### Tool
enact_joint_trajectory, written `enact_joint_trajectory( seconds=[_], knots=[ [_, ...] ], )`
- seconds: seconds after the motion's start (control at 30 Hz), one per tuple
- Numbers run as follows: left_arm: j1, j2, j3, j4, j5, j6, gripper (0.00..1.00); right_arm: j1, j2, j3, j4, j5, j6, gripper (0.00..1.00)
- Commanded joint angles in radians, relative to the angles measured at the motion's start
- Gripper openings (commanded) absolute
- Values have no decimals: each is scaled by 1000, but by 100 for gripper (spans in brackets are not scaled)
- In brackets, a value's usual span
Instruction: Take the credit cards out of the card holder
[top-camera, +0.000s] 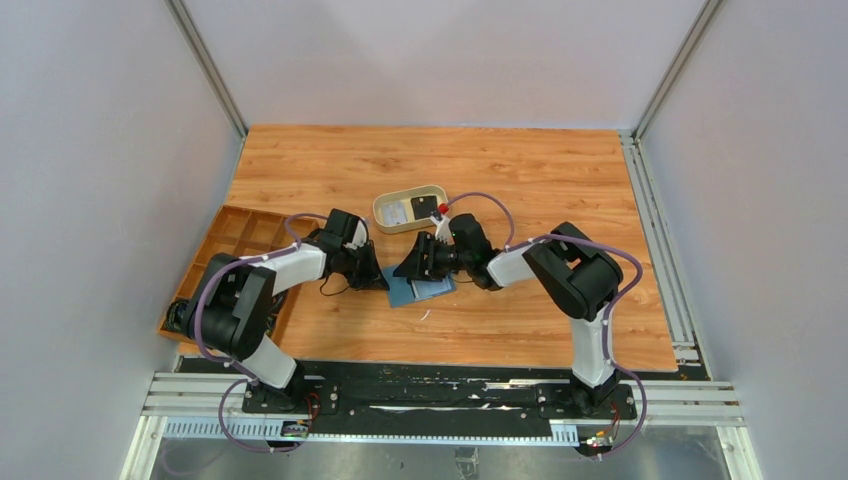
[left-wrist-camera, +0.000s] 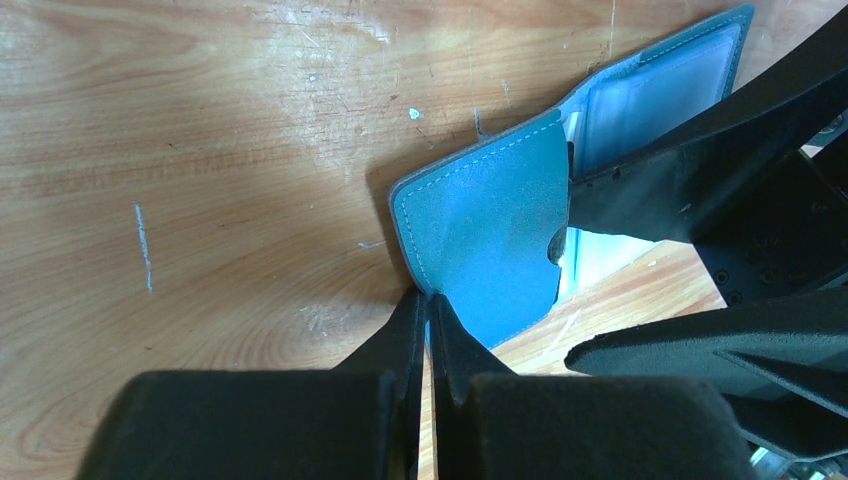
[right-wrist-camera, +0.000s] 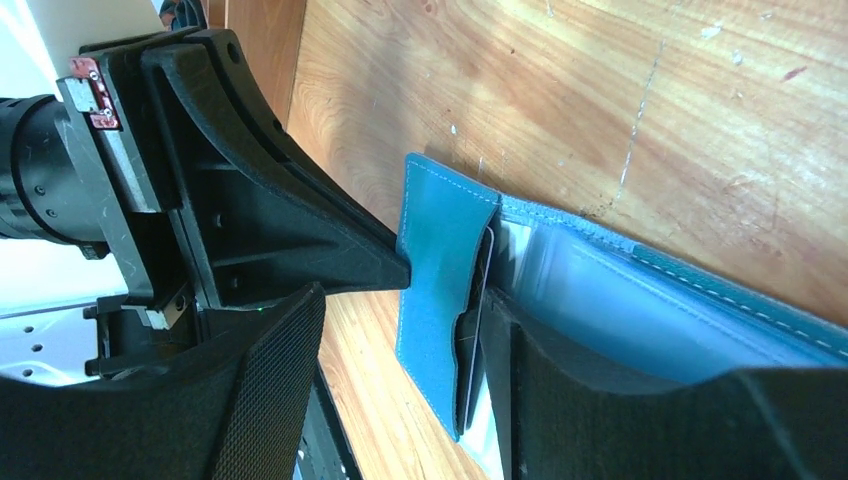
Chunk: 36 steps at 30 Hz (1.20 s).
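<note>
**While the left claw pinches, the right stands wide**

Seen from above, the card holder (top-camera: 424, 290) lies open under both claws. Beyond the right claw (top-camera: 413, 265), a beige tray (top-camera: 385, 203) holds 1 whitish card (top-camera: 397, 212) and 1 dark item (top-camera: 425, 206).

Left wrist: the left claw (left-wrist-camera: 428, 298) is clamped on the holder's teal flap, with a credit card (left-wrist-camera: 590, 262) edge just past it.

Right wrist: the fingers are spread apart, 1 on the clear pocket.

Left claw (left-wrist-camera: 428, 302) pinched on card holder (left-wrist-camera: 490, 240) flap.
</note>
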Motion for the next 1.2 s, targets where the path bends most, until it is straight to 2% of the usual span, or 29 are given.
enact_joint_trajectory(
  seconds=[0.0, 0.13, 0.23, 0.4, 0.6, 0.93, 1.17],
  knots=[
    [-3, 71, -37, -37, -112, 35, 0, 17, 72, -80, -131, 21, -55, 62],
    [-3, 73, -33, -39, -113, 37, 0, 14, 48, -120, -134, 24, -67, 57],
    [-3, 76, -33, -39, -112, 37, 0, 9, 51, -132, -136, 21, -67, 47],
    [-3, 72, -26, -51, -116, 42, 0, -2, 64, -144, -106, 11, -54, 36],
    [-3, 71, -23, -57, -119, 44, 0, -11, 65, -162, -89, 9, -53, 33],
    [-3, 71, -25, -57, -121, 46, 0, -37, 105, -202, 15, -32, -6, 15],
    [-3, 68, -27, -58, -121, 47, 0, -40, 111, -205, 31, -36, -3, 10]
  ],
)
